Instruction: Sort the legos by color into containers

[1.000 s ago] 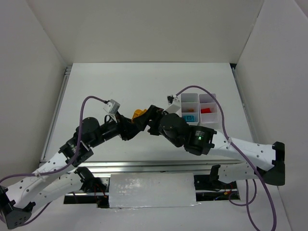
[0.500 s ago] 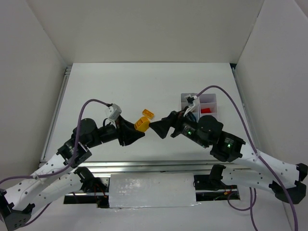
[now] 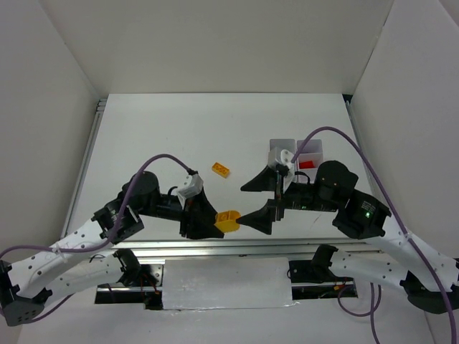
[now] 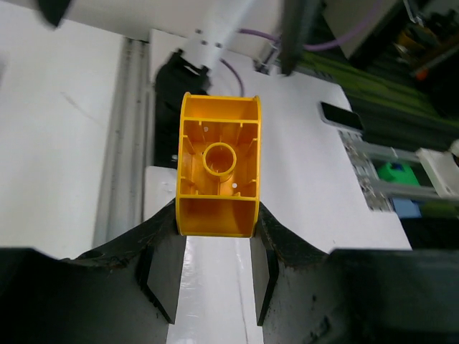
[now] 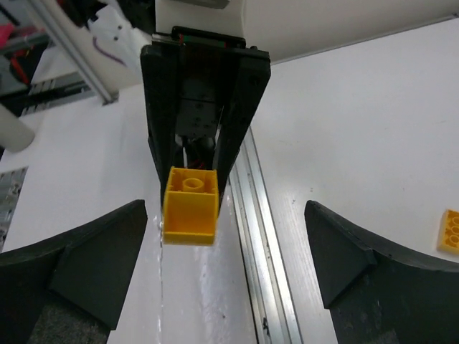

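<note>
Pulled back to 6 o'clock on the desk (image 3: pixel 179 129), left fingers (image 4: pixel 161 269) clench a yellow lego (image 4: pixel 217 172), likely light, stiff and slick, by its flat sides; right fingers (image 5: pixel 86 261) gape empty.

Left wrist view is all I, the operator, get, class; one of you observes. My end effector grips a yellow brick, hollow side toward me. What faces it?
Observer: The right end effector points at the yellow brick, jaws wide apart.
Operator: Any other yellow piece?
Observer: A second yellow studded brick lies loose on the table, farther out.
Operator: And the tray?
Observer: The white tray sits beyond that end effector, a red brick in its right column.
</note>
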### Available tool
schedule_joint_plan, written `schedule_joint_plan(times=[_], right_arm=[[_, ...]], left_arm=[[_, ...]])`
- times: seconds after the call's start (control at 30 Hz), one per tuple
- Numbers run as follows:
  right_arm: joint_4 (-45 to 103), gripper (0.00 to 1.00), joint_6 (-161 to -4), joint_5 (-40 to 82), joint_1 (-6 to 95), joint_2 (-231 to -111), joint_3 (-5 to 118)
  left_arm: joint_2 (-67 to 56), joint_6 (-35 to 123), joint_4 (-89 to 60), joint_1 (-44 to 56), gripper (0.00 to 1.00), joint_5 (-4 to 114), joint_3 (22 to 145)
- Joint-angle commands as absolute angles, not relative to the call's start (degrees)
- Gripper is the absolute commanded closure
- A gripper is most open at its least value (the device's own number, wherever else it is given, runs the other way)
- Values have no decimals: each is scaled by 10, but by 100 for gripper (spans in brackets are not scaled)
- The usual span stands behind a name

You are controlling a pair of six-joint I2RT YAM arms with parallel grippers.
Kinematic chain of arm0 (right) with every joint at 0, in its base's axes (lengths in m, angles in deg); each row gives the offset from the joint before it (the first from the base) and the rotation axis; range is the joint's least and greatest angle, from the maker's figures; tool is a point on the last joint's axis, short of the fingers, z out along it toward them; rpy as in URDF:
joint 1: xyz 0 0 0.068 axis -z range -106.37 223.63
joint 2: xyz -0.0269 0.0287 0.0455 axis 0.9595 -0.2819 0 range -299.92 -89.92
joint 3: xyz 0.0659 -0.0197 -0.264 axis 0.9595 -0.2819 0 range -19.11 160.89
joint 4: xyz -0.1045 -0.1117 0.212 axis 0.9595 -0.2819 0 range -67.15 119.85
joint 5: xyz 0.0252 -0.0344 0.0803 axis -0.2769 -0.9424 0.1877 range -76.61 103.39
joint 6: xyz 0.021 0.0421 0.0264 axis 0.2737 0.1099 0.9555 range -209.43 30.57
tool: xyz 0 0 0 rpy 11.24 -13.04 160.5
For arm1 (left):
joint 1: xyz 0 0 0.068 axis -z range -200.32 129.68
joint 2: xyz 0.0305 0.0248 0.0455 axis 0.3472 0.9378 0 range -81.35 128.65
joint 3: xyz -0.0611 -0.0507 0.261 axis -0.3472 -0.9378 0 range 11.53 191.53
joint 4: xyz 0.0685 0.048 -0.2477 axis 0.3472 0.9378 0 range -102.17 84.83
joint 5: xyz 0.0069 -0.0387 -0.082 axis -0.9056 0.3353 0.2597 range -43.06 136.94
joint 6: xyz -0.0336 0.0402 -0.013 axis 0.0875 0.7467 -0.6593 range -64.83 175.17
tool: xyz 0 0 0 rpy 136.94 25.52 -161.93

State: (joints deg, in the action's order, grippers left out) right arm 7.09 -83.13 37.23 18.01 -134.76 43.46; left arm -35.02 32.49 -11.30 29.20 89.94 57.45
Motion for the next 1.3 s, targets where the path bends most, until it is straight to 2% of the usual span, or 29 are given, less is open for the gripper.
schedule_joint_plan(times=[0.0,0.07,0.23,0.33,0.43,0.47,0.6,0.77,0.93,1.13,1.23,1.27], right_arm=[[28,4,-875,451,183,-1371,464],[6,10,-878,466,183,-1396,481],[-45,17,-871,549,183,-1457,514],[-31,18,-854,580,183,-1455,508],[0,17,-826,546,183,-1428,492],[10,16,-813,480,183,-1420,487],[82,15,-759,385,185,-1362,454],[40,16,-737,443,185,-1389,494],[-37,18,-746,419,185,-1433,511],[-68,18,-755,401,185,-1431,492],[-83,22,-763,459,183,-1448,494],[-93,27,-771,469,183,-1452,495]], left_arm=[[-364,357,-131,319,100,972,592],[-375,361,-129,323,100,962,589],[-367,375,-98,329,100,932,602],[-347,380,-83,336,100,916,608],[-330,385,-78,339,100,912,613],[-327,385,-78,342,100,914,613],[-332,387,-78,352,100,903,608],[-328,392,-53,357,100,852,618],[-314,394,-49,358,100,858,625],[-333,392,-67,359,100,872,615],[-340,393,-68,359,100,859,614],[-341,393,-64,359,100,856,614]])
